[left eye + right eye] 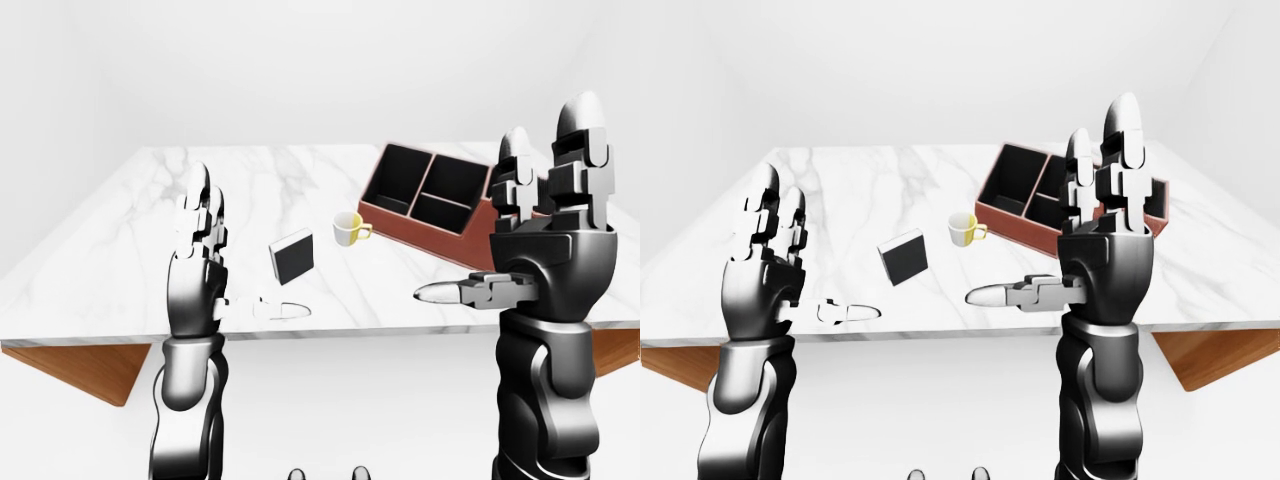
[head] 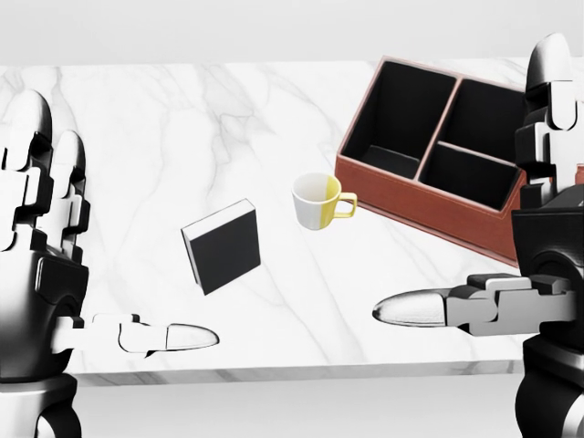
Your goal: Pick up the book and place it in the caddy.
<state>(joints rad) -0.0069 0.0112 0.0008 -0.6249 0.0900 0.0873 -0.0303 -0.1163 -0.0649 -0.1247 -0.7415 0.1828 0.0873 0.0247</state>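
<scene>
On marble table [image 2: 164,119], book [image 2: 223,246] upright, tilted

Glossy dark-metal arms carry each blocky three-fingered hand [image 1: 1102,240], with pale rounded fingertips [image 2: 409,307].

Lying on the table [image 2: 182,119]: book [image 2: 224,246] left of centre in the head view, cup [image 2: 317,200] just right of it and apart, caddy [image 2: 429,155] further right, toward the top. Rising at the bottom corners, both apart from the book: left hand [image 2: 46,274] and right hand [image 2: 538,265].
</scene>
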